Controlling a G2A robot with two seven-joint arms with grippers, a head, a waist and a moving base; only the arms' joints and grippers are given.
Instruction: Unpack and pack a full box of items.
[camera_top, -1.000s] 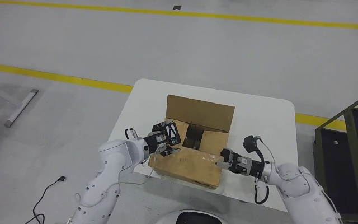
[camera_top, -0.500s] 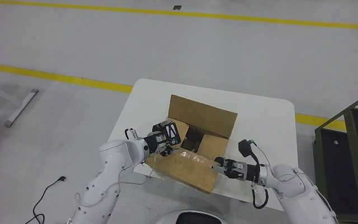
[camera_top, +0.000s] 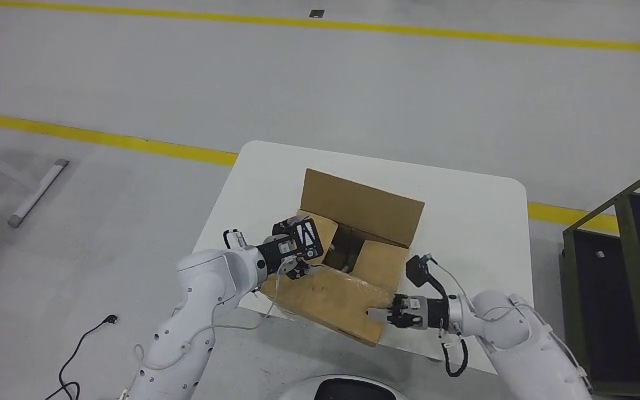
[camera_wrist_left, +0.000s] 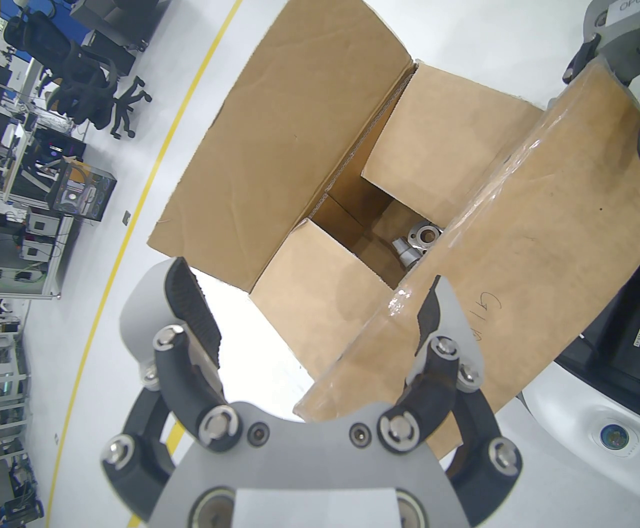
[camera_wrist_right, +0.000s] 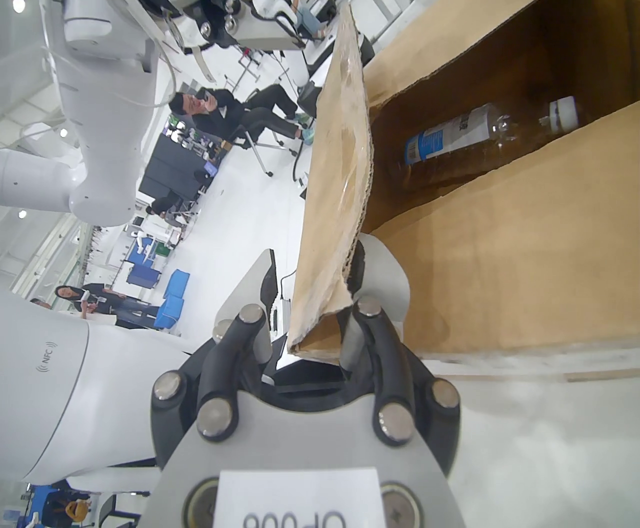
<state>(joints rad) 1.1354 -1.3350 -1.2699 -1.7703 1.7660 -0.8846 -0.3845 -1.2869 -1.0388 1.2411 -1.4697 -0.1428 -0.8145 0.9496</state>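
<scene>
Top view: table (camera_top: 480, 200) carries box (camera_top: 345, 270) at centre. Near flap (camera_top: 335, 295) is folded toward 6 o'clock. Bottle (camera_wrist_right: 450, 135) lies inside, so unpacking is judged barely begun. Right gripper (camera_wrist_right: 320, 260) fingers are narrow, closing around the flap at 5 o'clock. Left gripper (camera_wrist_left: 307, 287) fingers are wide at 9 o'clock.

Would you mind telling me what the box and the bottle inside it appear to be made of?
Box: corrugated cardboard, matt brown; its cut edge shows fluting. Bottle: probably clear plastic, glossy, with a white cap and printed label.
</scene>
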